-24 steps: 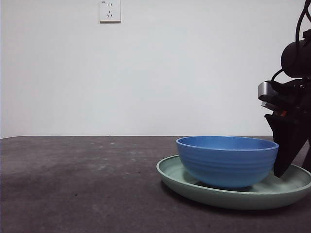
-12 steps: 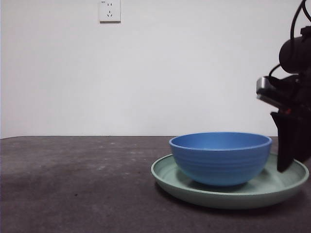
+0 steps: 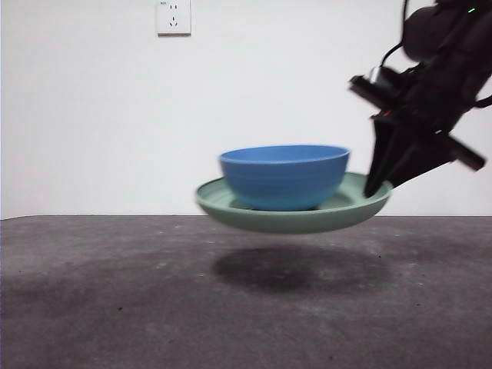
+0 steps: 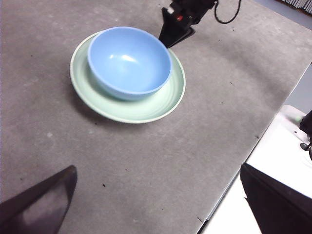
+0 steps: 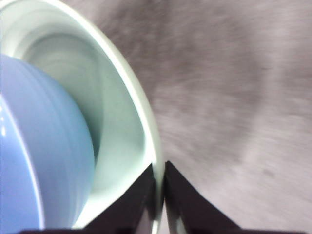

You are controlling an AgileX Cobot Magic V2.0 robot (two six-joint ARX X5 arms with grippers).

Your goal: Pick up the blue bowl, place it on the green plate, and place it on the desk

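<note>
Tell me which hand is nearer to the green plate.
Right. The right hand is clamped on the rim of the green plate, holding it above the desk. The left hand hangs open well away from the plate.

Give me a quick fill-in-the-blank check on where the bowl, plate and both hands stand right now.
1. The blue bowl sits inside the green ____.
2. The right hand is clamped on the green plate at its ____.
3. In the front view, the plate hangs above the desk, casting a ____ beneath it.
4. The left hand is open and holds ____.

Missing words: plate; rim; shadow; nothing
</note>
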